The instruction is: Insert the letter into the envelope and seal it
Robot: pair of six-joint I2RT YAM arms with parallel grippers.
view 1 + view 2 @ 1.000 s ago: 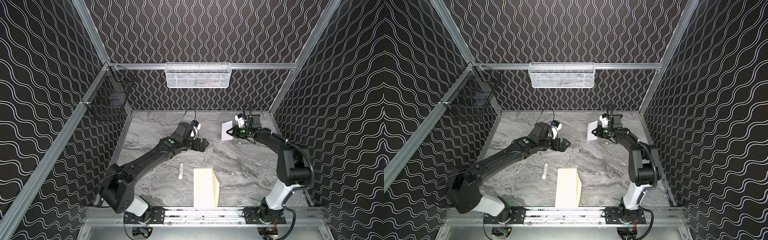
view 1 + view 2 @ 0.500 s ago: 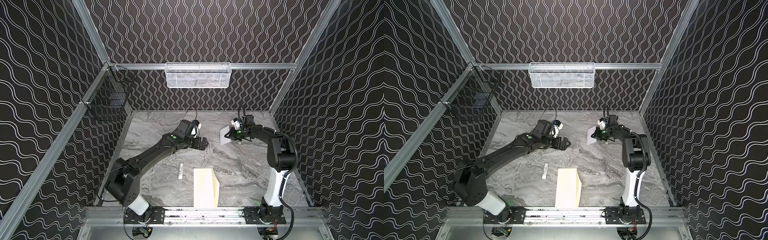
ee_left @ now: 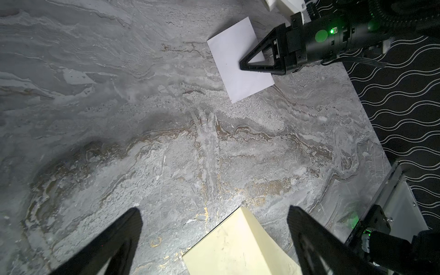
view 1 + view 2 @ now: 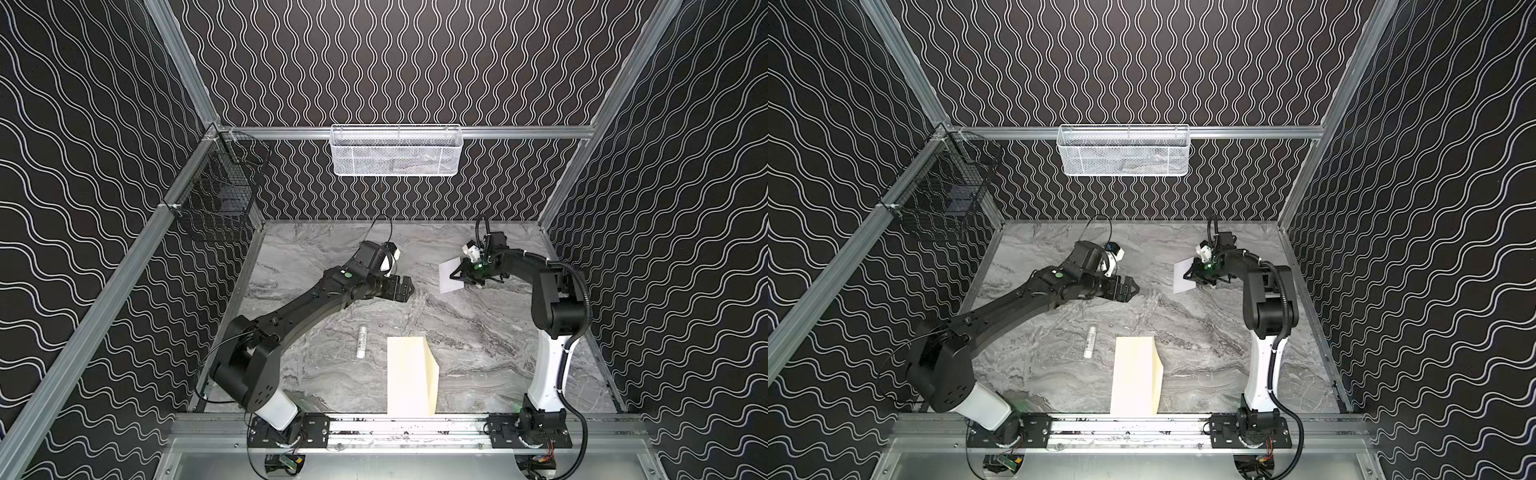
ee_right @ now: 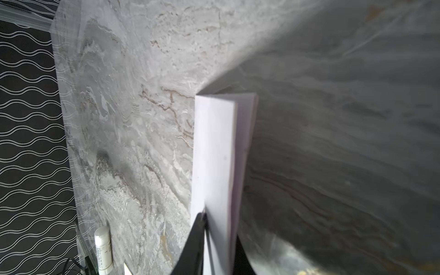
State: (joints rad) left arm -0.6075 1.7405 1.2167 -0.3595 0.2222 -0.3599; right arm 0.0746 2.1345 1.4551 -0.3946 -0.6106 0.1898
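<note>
The letter (image 4: 448, 277) (image 4: 1182, 277) is a white folded sheet at the far right of the marble table. My right gripper (image 4: 454, 276) (image 4: 1187, 276) is turned on its side and shut on the sheet's right edge. The right wrist view shows the letter (image 5: 217, 154) edge-on between the two black fingers (image 5: 197, 238). The cream envelope (image 4: 409, 374) (image 4: 1133, 374) lies at the front middle with its flap out to the right. My left gripper (image 4: 409, 289) (image 4: 1136, 286) hangs open over the table's middle, holding nothing. In the left wrist view its fingers (image 3: 123, 233) straddle the envelope's (image 3: 238, 250) far corner from above.
A small white stick (image 4: 362, 341) (image 4: 1090, 341) lies just left of the envelope. A white mesh basket (image 4: 395, 149) hangs on the back wall and a black wire basket (image 4: 216, 208) on the left wall. An aluminium rail (image 4: 374, 424) runs along the front edge.
The right arm's elbow has swung up and inward, with the gripper staying at the letter, which has shifted slightly nearer. The left arm has barely moved and stays open.
</note>
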